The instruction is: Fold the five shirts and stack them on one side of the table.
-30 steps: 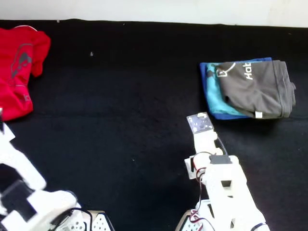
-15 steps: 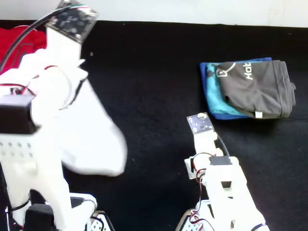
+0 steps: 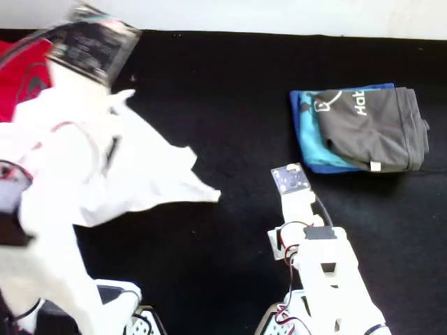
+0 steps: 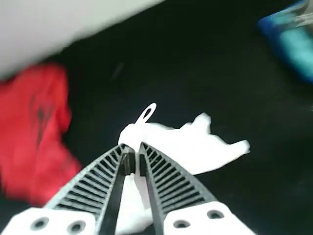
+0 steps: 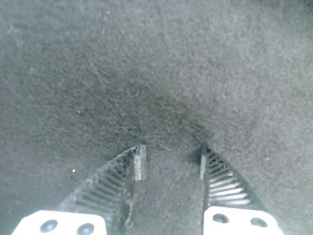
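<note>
My left gripper (image 4: 131,152) is shut on a white shirt (image 4: 195,144) and holds it up off the black table. In the high view the raised left arm (image 3: 63,153) covers the left side, and the white shirt (image 3: 157,174) hangs from it with a corner pointing right. A crumpled red shirt (image 3: 19,80) lies at the far left, partly behind the arm; the left wrist view shows the red shirt (image 4: 34,127) beside the fingers. A folded stack (image 3: 360,125) at the right has a grey shirt on teal and blue ones. My right gripper (image 5: 171,161) stands open just over bare cloth, near the stack's front corner (image 3: 290,178).
The black tablecloth (image 3: 237,91) covers the whole table up to a white wall at the back. The right arm's body (image 3: 321,272) stands at the front centre-right. A corner of the folded stack (image 4: 293,34) shows in the left wrist view.
The left arm swung up from the front left corner with the white shirt, which has spread out to the right. It now hides much of the red shirt. The right arm has not moved.
</note>
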Action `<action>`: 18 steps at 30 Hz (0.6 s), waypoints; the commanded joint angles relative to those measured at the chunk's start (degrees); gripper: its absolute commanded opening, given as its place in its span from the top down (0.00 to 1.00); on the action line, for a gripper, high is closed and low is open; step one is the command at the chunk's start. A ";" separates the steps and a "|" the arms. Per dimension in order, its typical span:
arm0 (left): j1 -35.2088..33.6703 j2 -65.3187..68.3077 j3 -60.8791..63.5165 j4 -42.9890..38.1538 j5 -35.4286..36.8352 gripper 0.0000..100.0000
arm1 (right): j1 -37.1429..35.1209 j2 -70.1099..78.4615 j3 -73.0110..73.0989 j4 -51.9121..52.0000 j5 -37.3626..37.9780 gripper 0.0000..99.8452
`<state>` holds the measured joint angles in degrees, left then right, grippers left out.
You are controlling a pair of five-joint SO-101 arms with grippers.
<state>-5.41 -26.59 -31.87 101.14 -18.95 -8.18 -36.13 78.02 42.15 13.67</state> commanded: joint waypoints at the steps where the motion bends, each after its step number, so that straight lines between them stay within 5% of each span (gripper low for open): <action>1: -14.37 -1.19 12.79 0.53 -0.35 0.99 | -0.66 0.13 -1.19 0.66 0.62 0.82; 11: -43.03 -1.19 49.80 -16.53 -15.91 0.99 | -7.87 9.01 -40.75 26.15 0.62 0.82; 18: -51.65 -1.19 58.59 -21.27 -24.70 0.99 | -18.42 31.25 -71.69 32.40 -4.40 0.81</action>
<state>-54.37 -26.77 24.92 81.71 -40.40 -23.12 -12.66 21.14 72.92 12.44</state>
